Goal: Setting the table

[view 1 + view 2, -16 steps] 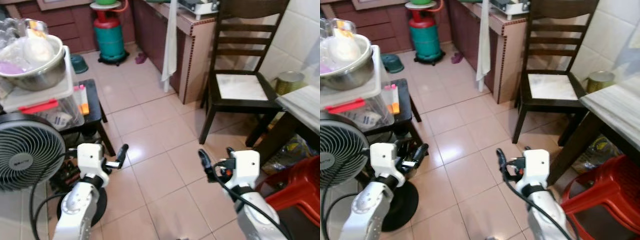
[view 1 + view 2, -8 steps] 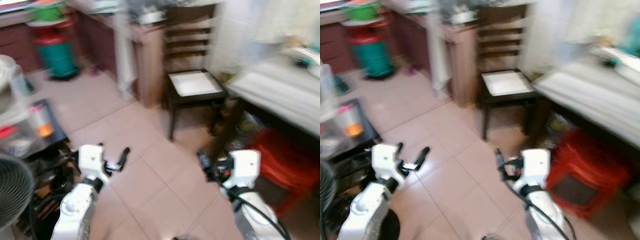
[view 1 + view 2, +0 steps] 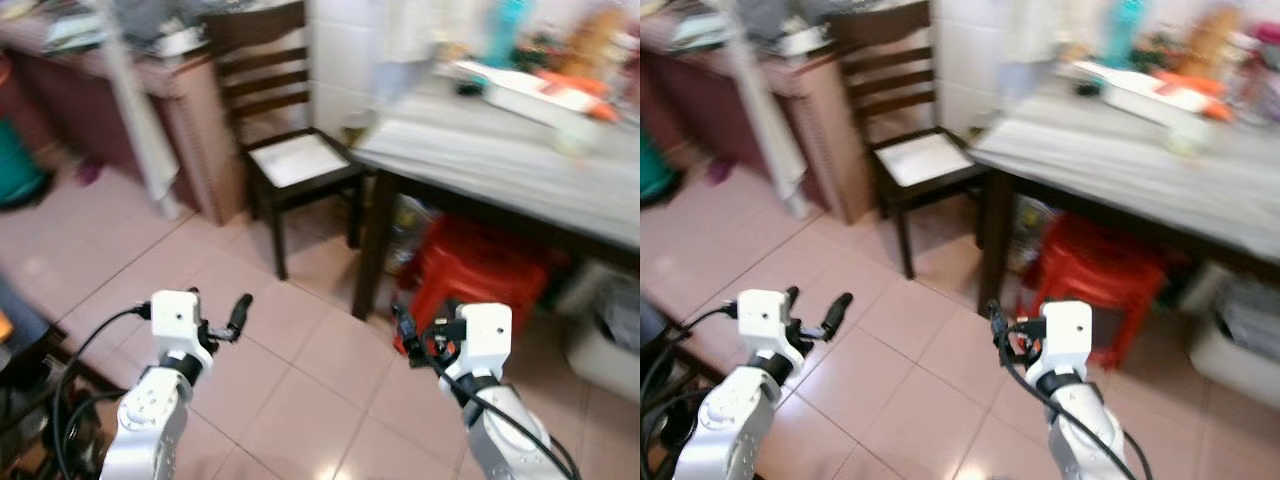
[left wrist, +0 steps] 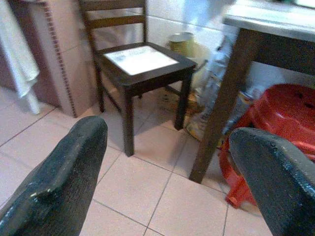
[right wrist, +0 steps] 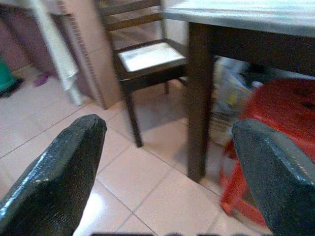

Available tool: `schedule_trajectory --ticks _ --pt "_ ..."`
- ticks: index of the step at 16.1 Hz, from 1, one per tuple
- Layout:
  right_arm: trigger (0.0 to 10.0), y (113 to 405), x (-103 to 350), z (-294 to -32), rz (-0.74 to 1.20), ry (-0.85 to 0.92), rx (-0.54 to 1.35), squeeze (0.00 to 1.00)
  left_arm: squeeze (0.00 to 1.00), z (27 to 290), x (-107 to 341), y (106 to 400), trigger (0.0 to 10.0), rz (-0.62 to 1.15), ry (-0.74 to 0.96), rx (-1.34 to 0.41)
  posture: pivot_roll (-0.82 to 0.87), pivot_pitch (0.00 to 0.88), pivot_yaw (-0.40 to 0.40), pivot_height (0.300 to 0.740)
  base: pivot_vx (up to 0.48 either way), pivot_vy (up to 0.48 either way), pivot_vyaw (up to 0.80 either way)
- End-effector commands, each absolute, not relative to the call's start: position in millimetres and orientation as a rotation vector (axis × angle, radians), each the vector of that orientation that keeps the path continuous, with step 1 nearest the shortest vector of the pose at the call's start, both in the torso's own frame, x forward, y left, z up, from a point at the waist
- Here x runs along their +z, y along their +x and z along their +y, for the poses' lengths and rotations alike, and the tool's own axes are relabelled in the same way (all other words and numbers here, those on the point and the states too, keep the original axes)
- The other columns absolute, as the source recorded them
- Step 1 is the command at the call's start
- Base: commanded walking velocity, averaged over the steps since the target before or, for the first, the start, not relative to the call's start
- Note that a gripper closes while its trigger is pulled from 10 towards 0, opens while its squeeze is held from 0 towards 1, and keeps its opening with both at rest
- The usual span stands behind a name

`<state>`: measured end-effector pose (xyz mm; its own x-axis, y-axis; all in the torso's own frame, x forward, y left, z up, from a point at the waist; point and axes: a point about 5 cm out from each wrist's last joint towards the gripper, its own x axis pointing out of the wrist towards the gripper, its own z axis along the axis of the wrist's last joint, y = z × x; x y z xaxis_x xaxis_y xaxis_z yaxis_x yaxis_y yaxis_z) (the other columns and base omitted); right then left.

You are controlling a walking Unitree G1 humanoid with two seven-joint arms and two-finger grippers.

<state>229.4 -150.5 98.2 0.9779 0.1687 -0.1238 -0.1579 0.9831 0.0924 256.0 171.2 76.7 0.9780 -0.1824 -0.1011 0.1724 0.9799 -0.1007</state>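
From the head, the table [image 3: 520, 165] stands ahead and to the right, well apart from both grippers, with a red stool [image 3: 480, 275] under its near edge. The left gripper [image 3: 215, 312] and right gripper [image 3: 425, 330] are held high over the floor, at about table-top height. In the left wrist view its fingers [image 4: 59, 182] are spread wide, empty, toward a dark chair [image 4: 142, 66]; in the right wrist view the fingers [image 5: 54, 182] are likewise apart.

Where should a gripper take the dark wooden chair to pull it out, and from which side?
Probably the top slat of the dark wooden chair: a thin horizontal bar that open fingers could straddle from above. Coming from the front looks best, since the counter stands close behind the chair and the table flanks it. The left gripper and right gripper are both open and empty, high over the floor at about table-top height.
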Motion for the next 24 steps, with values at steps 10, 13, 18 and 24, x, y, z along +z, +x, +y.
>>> schedule_trajectory --ticks 10,13,18,24 --pt "10.0 229.4 104.5 -155.0 0.105 0.08 0.144 0.0 0.0 161.4 91.1 262.8 10.0 0.058 -0.151 -0.229 -0.1 0.098 0.044 0.74 0.0 0.0 -0.64" --pt "10.0 231.4 104.6 -157.2 0.113 0.028 0.11 0.0 0.0 160.8 94.3 263.0 10.0 0.043 -0.138 -0.267 -0.09 0.095 0.048 0.74 0.08 0.0 0.0" --pt "10.0 233.2 103.3 -151.6 0.115 0.013 0.136 0.0 0.0 159.1 92.7 260.4 10.0 0.055 -0.145 -0.288 -0.09 0.092 0.047 0.74 0.28 0.0 0.0" --pt "10.0 228.8 100.3 -146.2 0.155 0.087 0.175 0.0 0.0 163.6 82.7 260.5 10.0 0.114 -0.11 -0.201 -0.09 0.091 0.048 0.74 0.046 0.0 0.0"
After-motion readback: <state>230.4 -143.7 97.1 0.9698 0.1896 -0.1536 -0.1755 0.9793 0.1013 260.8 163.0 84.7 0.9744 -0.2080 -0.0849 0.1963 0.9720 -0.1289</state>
